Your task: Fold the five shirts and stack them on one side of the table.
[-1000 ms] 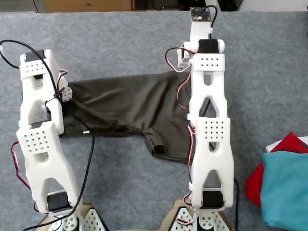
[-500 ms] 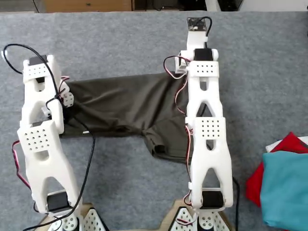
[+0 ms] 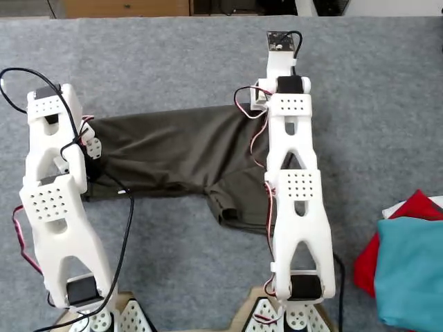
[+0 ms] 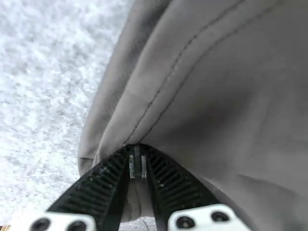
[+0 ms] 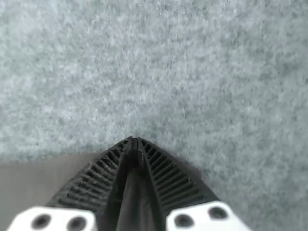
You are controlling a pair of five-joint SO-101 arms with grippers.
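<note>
Dark olive fabric shirt lies spread on the grey felt table cover, with both white arms overlapping its side edges from above. Left gripper fingers pinch its hem; right gripper fingers are pressed together on its far corner. A teal folded shirt tops a red shirt at the right table edge, well apart.

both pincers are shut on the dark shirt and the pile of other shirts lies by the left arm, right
No: the high view shows the pile of other shirts beside the right arm, not the left. The left pincer and the right pincer are indeed both shut on the dark shirt.
</note>
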